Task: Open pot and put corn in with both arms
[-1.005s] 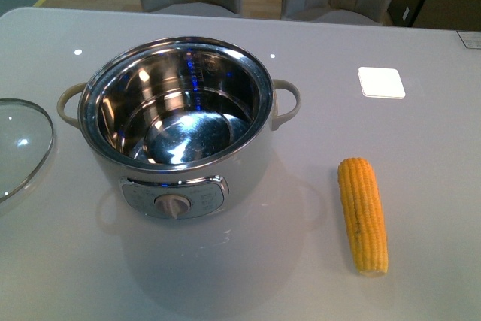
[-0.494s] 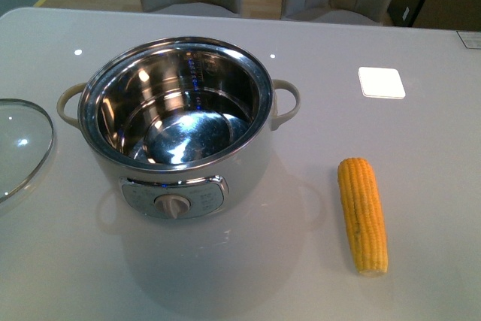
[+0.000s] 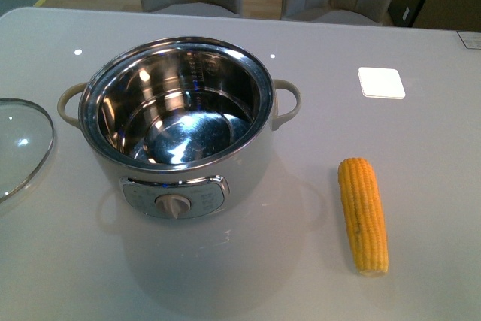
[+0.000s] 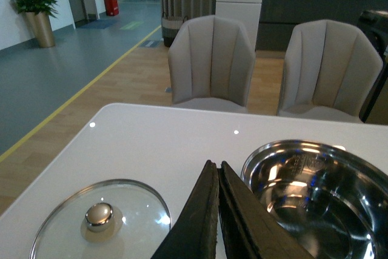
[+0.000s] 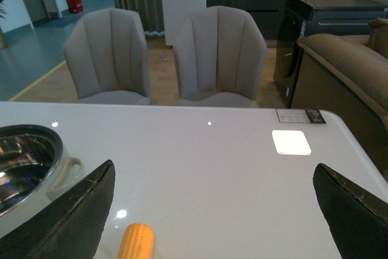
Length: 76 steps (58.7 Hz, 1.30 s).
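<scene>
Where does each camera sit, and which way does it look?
Front view: on the robot's body, looking down at the table with the open pot, corn and lid; no arm shows.
Left wrist view: on the left arm, looking across the table toward chairs; the shut left gripper shows.
Right wrist view: on the right arm, facing likewise; the open right gripper shows.
Shared: every view shows the pot.

Left gripper [image 4: 216, 167], its fingers pressed together with nothing between them, points to twelve o'clock over a white table [image 4: 151, 144], with the glass lid [image 4: 100, 216] at nine o'clock, the open pot [image 4: 303, 168] at three, and two grey chairs [image 4: 211, 59] beyond.
</scene>
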{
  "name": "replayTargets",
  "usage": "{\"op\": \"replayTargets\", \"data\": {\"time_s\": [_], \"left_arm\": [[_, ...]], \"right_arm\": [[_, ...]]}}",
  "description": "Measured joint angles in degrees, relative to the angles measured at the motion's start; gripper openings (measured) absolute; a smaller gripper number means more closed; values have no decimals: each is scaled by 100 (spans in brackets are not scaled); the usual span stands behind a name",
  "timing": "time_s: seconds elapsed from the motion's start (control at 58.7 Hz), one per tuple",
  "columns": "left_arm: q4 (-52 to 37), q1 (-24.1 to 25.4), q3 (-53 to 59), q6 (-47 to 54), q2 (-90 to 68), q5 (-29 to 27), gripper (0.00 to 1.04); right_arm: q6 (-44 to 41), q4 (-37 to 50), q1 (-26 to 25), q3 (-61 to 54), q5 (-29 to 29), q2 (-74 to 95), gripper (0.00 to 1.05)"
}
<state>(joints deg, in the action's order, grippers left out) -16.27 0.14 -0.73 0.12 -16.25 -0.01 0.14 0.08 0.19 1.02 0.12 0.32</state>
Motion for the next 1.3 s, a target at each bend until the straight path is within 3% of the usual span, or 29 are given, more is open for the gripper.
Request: {"op": "replayTargets", "data": {"time_s": [0.341,0.46,0.869,1.21,1.295], "left_arm": [[599,0,0,0,595,0,4],[1547,0,-2,0,1401,0,4],[1617,0,-2,-2,1589,0,4],[1617,0,-2,-2,1589,0,64],[1617,0,-2,-2,1589,0,83]], "right_arm": [[0,0,0,0,0,0,96],[0,0,0,0,0,0,96],[0,0,0,0,0,-2,96],[0,0,0,0,0,-2,96],[0,0,0,0,0,-2,96]]}}
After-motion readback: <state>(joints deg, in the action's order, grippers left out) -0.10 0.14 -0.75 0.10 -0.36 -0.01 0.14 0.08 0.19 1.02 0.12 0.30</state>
